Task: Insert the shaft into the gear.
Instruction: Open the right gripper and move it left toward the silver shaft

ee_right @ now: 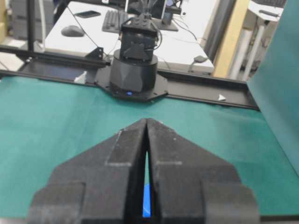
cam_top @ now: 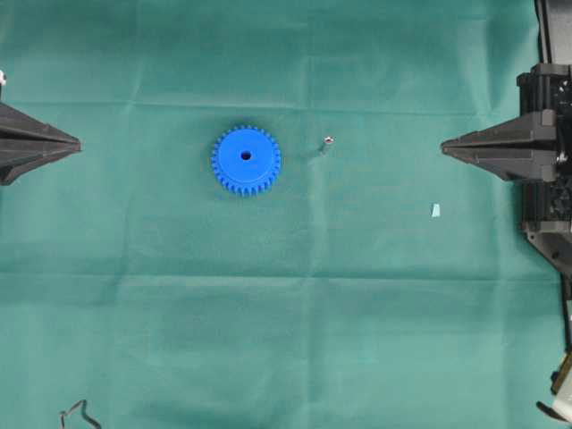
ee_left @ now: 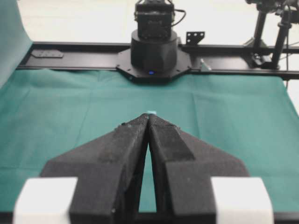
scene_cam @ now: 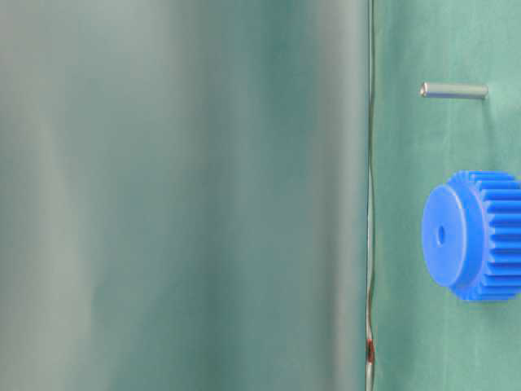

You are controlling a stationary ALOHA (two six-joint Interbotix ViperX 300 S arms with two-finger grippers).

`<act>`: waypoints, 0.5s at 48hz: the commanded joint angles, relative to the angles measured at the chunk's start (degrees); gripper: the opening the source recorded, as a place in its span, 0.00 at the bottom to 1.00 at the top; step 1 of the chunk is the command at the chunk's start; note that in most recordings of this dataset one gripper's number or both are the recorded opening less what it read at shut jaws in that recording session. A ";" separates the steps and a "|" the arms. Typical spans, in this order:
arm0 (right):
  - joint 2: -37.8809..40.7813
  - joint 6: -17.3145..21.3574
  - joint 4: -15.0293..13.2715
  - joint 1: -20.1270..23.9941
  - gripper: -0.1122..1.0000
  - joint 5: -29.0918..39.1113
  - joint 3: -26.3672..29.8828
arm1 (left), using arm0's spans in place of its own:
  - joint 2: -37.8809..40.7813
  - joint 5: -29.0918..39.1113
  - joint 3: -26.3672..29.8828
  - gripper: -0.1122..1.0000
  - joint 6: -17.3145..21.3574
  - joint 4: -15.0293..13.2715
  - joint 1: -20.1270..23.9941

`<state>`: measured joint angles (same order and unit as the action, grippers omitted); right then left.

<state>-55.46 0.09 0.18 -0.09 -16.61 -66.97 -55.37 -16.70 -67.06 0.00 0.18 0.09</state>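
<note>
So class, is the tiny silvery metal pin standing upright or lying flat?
Upright: the tiny silvery metal pin stands on end on the green cloth, beside the bright blue plastic gear.

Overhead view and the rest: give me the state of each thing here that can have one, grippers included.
gear: lying flat on the green cloth, bore up and empty.
shaft: standing on end beside the gear, apart from it, not inserted.
pale blue scrap: loose on the cloth, nearer the right gripper.
left gripper: shut, empty, at the left edge.
right gripper: shut, empty, at the right edge.
</note>
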 commanded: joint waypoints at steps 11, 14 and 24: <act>2.64 -1.32 -0.26 -0.79 0.13 4.83 2.46 | 0.26 1.23 1.58 0.12 -0.26 0.97 -1.41; 3.25 -1.41 -0.35 -1.05 0.13 4.83 2.72 | 0.26 1.76 1.58 0.12 -0.35 0.97 -1.41; 6.24 -1.14 -0.18 -3.78 0.13 5.10 2.81 | 0.26 2.11 1.58 0.12 -0.62 0.97 -1.32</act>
<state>-50.63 -1.23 0.00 -2.81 -11.34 -65.57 -55.37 -14.33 -66.88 -0.53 0.97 -1.05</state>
